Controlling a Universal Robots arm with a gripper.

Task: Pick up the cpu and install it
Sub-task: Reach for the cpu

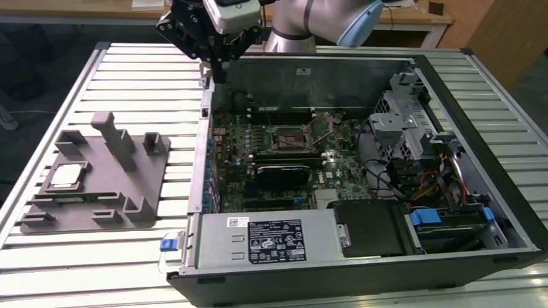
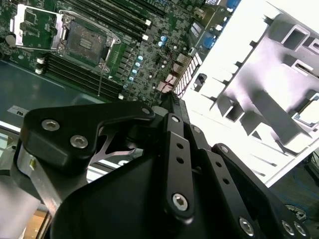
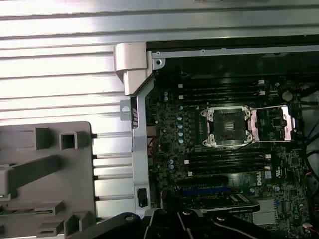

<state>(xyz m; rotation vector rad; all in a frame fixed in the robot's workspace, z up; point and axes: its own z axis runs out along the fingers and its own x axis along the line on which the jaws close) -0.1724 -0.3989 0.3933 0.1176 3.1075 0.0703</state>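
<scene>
The cpu (image 1: 67, 176), a small silvery square chip, lies flat in a recess of the grey holder fixture (image 1: 102, 192) at the exterior view's left. My gripper (image 1: 208, 77) hangs high over the back left corner of the open computer case, far from the chip. Its black fingers (image 2: 172, 107) meet at their tips, shut on nothing. The silver-framed socket (image 1: 287, 136) on the green motherboard has a dark, bare centre (image 3: 228, 126). Its load plate (image 3: 271, 122) is swung open beside it, and the second wrist view also shows the socket (image 2: 84, 42).
The black computer case (image 1: 479, 128) lies open on a slatted metal table (image 1: 128, 83). Inside are a grey power supply (image 1: 265, 240), a black block (image 1: 283, 172) below the socket, and a drive cage with coloured cables (image 1: 428, 173). The fixture's upright posts (image 1: 115, 138) stand beside the chip.
</scene>
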